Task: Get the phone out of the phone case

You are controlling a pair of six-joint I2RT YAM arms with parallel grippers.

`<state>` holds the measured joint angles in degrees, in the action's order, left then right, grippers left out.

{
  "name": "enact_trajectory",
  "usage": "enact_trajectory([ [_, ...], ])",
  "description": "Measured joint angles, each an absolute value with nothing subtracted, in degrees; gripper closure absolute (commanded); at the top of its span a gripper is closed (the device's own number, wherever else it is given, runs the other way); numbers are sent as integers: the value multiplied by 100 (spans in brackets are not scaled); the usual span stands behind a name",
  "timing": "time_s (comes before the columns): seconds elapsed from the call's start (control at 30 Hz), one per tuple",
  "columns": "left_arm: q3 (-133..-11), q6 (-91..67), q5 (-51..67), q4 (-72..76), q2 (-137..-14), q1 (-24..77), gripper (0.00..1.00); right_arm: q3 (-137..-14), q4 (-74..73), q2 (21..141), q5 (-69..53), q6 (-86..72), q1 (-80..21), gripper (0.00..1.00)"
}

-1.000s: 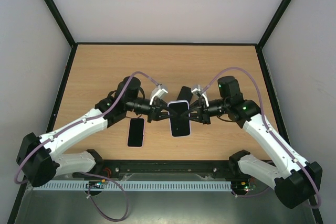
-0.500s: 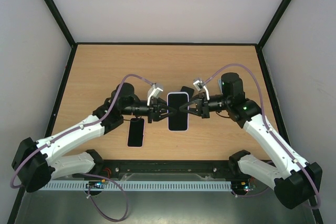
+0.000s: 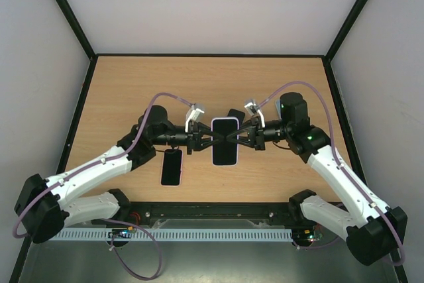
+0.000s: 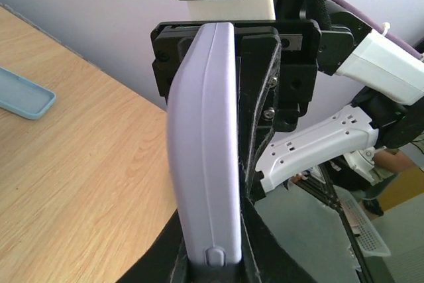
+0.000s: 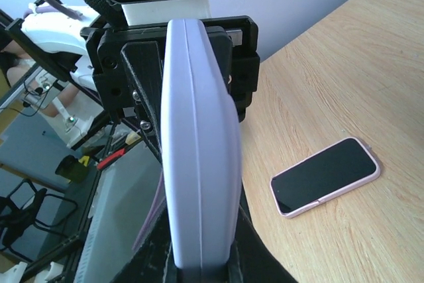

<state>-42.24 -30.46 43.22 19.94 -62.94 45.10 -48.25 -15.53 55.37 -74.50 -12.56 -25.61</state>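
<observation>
From above, the phone [image 3: 224, 145] sits in its lavender phone case [image 3: 225, 119], screen up. It is held off the wooden surface [image 3: 132, 91] between the two arms. The left hand [image 3: 210, 139] is clenched on one long edge of the phone case and the right hand [image 3: 239, 138] on the opposite edge. A second phone [image 3: 171, 167] in a pink case lies flat on the surface, near the left arm and toward the near edge. A dark item [image 3: 233, 115] shows just behind the held phone, partly hidden; what it is cannot be told.

The left wrist view shows the phone case [image 4: 205, 144] edge-on, upright. Its lower end is clamped in the left hand [image 4: 212, 266] and the black body of the right hand [image 4: 281, 57] is pressed against its far end. A light blue case [image 4: 23, 94] lies on the surface at the left.

The right wrist view shows the same lavender edge [image 5: 199, 150] rising from the right hand [image 5: 199, 266], which is closed around it. The left hand [image 5: 132, 77] grips the far end. The second phone [image 5: 326, 177] lies screen up on the surface to the right.
</observation>
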Motion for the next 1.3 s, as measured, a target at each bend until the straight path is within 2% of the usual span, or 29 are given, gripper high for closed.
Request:
enact_trajectory([
  [0.1, -4215, -3074, 4370, 2032, -6294, 4508, 93, -4912, -1752, 5555, -7437, -1037, -2561, 59],
  [0.13, -4213, -3092, 4388, 2029, -6294, 4491, 94, -4976, -1852, 5577, -7415, -917, -2561, 54],
  [0.27, -4202, -3267, 4633, 2051, -6274, 4222, 97, -5297, -2515, 5688, -7354, -102, -2561, 45],
  [0.43, -4204, -3555, 5009, 2196, -6267, 3791, 98, -5450, -3691, 5749, -7325, 1516, -2563, 45],
  [0.57, -4204, -3754, 5317, 2274, -6283, 3758, 98, -5391, -4051, 5721, -7284, 2187, -2563, 47],
  [1.17, -4204, -4543, 5765, 3336, -6608, 3776, 98, -5308, -4462, 5288, -7242, 3288, -2650, 49],
  [1.3, -4215, -4547, 5754, 3374, -6742, 3835, 98, -5310, -4480, 5288, -7244, 3363, -2670, 55],
])
